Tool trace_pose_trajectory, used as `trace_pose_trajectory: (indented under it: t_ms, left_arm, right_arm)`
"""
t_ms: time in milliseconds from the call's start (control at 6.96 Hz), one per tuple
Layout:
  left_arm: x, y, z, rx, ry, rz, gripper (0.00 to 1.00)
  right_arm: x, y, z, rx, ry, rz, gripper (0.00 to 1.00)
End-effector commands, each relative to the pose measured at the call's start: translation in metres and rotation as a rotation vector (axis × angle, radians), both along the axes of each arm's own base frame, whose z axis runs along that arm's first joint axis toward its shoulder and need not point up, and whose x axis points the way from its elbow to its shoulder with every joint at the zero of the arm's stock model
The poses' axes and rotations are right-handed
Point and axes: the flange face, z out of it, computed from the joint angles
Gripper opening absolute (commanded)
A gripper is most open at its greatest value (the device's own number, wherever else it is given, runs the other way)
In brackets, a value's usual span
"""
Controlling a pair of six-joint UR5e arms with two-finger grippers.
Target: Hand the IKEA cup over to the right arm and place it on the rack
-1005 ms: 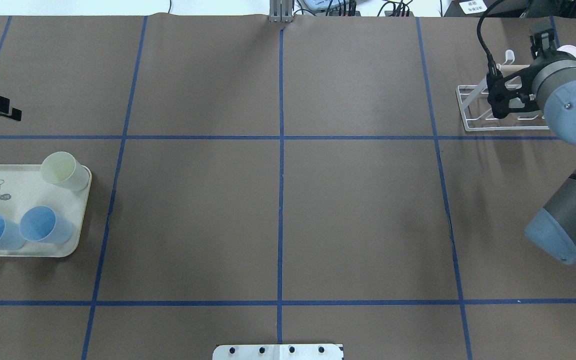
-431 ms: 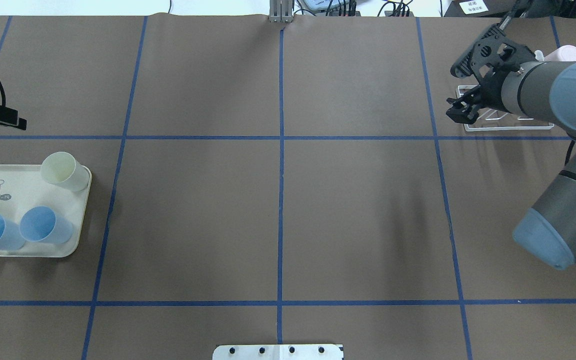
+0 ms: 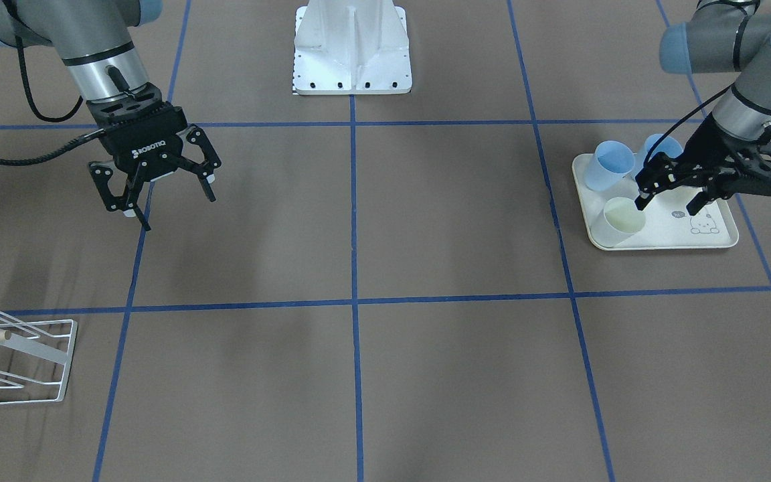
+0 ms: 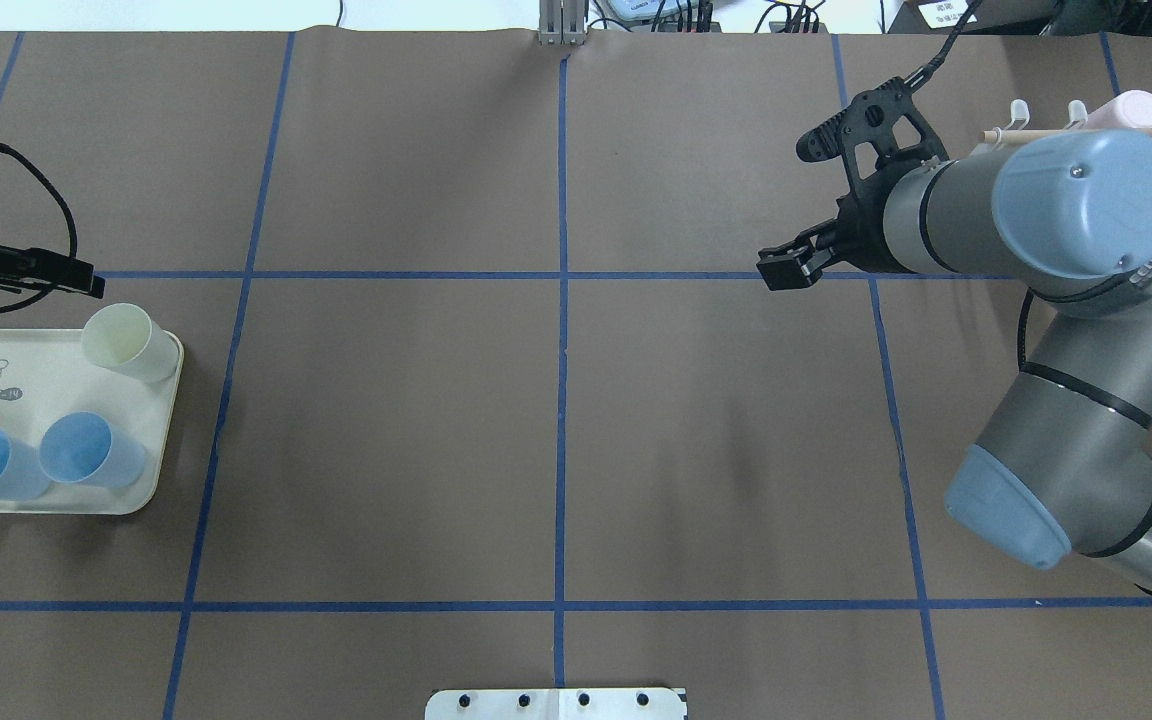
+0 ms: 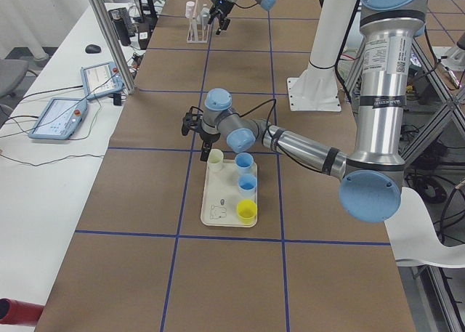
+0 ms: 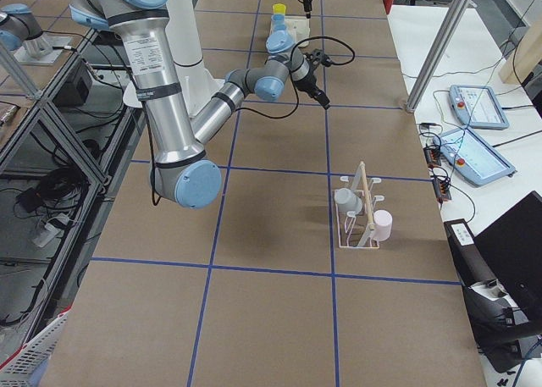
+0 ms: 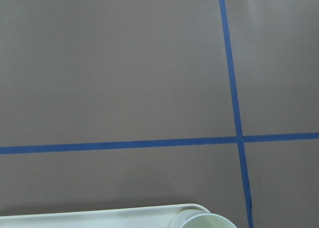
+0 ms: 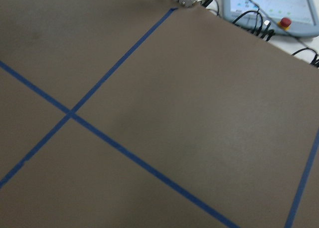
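Several cups stand on a cream tray point(image 3: 713, 237) point(image 4: 46, 385): a pale green cup point(image 3: 623, 217) point(image 4: 126, 340) point(image 7: 209, 222), two blue cups point(image 3: 613, 164) point(image 4: 86, 450) and a yellow cup point(image 5: 246, 212). My left gripper point(image 3: 668, 201) hangs open and empty well above the tray, beside the pale green cup and not touching it. Away from the white wire rack point(image 3: 17, 361) point(image 6: 360, 209), my right gripper point(image 3: 175, 211) point(image 4: 791, 205) is open and empty above bare table. In the overhead view the right arm hides most of the rack.
A pink cup point(image 4: 1126, 105) point(image 6: 381, 224) and a grey cup point(image 6: 343, 201) hang on the rack. The white robot base point(image 3: 352, 50) sits at the table's middle edge. Blue tape lines cross the brown table. Screens and cables lie beyond the far edge.
The right arm has swung away from the rack toward the table's middle, leaving the pink cup on it. The left gripper has moved closer to the tray.
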Motion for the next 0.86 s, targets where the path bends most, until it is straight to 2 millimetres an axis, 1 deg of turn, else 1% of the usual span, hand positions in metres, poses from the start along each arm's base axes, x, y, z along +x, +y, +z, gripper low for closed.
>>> trace_pose_trajectory:
  t_ms: [0,144,287,431,718]
  left_arm:
    - [0.003,0.003,0.02,-0.02,-0.028,0.001,1.0]
    - [0.007,0.001,0.021,-0.022,-0.03,0.0,1.0]
    - [0.017,0.004,0.026,-0.027,-0.036,0.021,1.0]
    - [0.026,0.008,0.026,-0.026,-0.036,0.04,0.84]
    - [0.032,0.012,0.033,-0.037,-0.044,0.054,0.63]
  right_arm:
    - [-0.016,-0.004,-0.033,-0.092,0.035,-0.057,1.0]
    - [-0.015,-0.001,-0.042,-0.083,0.019,-0.065,1.0]
    - [-0.018,-0.002,-0.047,-0.077,0.014,-0.066,1.0]
    - [-0.017,-0.003,-0.047,-0.076,0.015,-0.058,1.0]
    - [-0.018,-0.003,-0.046,-0.077,0.017,-0.059,1.0]
